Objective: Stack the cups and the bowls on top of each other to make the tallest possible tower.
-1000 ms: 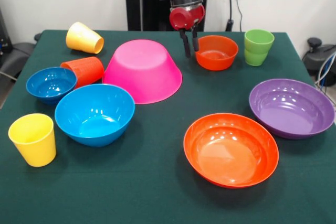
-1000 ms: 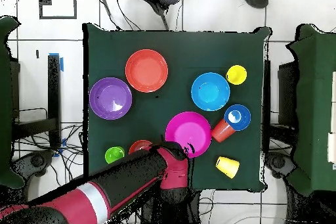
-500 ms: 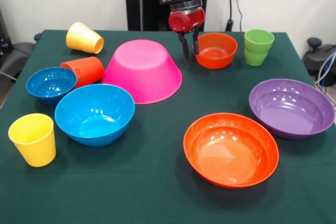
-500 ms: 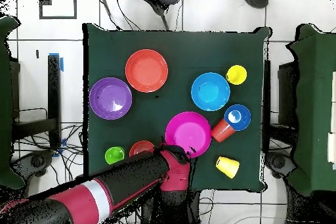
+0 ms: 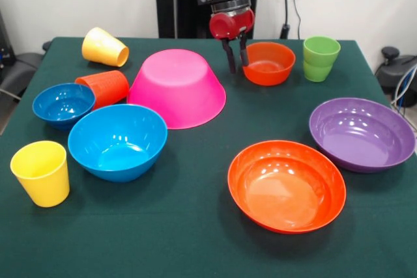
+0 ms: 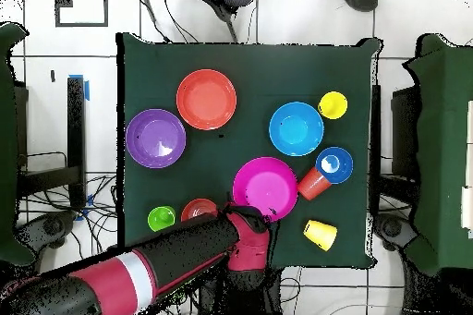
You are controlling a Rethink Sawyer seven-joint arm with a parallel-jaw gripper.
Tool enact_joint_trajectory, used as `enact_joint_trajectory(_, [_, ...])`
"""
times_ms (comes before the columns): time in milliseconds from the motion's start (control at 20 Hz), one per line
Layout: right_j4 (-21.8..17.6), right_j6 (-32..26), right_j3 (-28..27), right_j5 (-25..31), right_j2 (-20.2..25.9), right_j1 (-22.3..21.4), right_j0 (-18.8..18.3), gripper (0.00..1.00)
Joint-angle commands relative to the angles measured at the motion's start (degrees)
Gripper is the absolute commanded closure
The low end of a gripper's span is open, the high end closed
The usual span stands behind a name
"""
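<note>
Hand: the hand (image 5: 235, 63) hangs with fingers apart, one at the small orange bowl (image 5: 268, 64)'s rim, nothing visibly grasped.
Base: the large pink bowl (image 5: 178, 87) sits upside down near the tabletop (image 5: 195, 239)'s far edge (nothing on it).
Progress: no tower begun; every bowl and cup stands or lies separate.
Left: all stacking, I judge.

Red-black arm (image 6: 157, 270) reaches in from above — wrist tilted, gripper (image 5: 235, 56) pointing down at a slant. Two dark fingers (image 5: 230, 58) hang parallel, narrow gap between — tips just above table level.
</note>
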Motion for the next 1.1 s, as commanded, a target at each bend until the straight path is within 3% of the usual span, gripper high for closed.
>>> enact_joint_trajectory(50, [0.5, -12.8, -0.3, -0.4, 6.9, 1.9, 2.2, 0.00])
enact_joint_trajectory(200, [-1.5, -11.0, 0.1, -0.4, 6.4, 0.7, 2.7, 0.00])
enact_joint_trajectory(1100, [-1.5, -11.3, -0.3, 0.2, 6.0, 1.9, 2.8, 0.00])
